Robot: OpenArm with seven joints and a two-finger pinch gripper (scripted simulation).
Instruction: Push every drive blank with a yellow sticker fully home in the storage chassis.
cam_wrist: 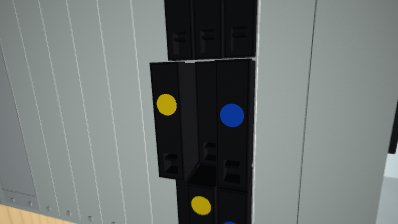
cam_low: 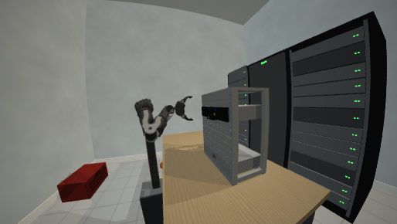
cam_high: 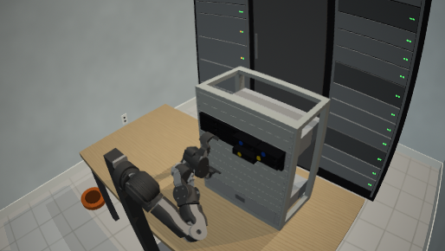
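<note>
The grey rack (cam_high: 260, 147) stands on the wooden table, with the black storage chassis (cam_high: 242, 140) across its front; the chassis also shows in the exterior view (cam_low: 215, 113). Blanks stand out of the chassis front. In the wrist view one blank carries a yellow sticker (cam_wrist: 166, 105) and one beside it a blue sticker (cam_wrist: 231, 115), with a recessed blank between them. A second yellow sticker (cam_wrist: 200, 205) shows lower down, and a second blue one is cut off by the bottom edge. My gripper (cam_high: 217, 155) (cam_low: 190, 109) is open and empty. It hovers a short way in front of the chassis and touches nothing. The fingers are out of the wrist view.
Tall dark server cabinets (cam_high: 372, 86) stand close behind the rack. The arm's pedestal (cam_low: 151, 193) is at the table's near edge. An orange bowl (cam_high: 92, 197) and a red box (cam_low: 83, 181) lie on the floor beside the table.
</note>
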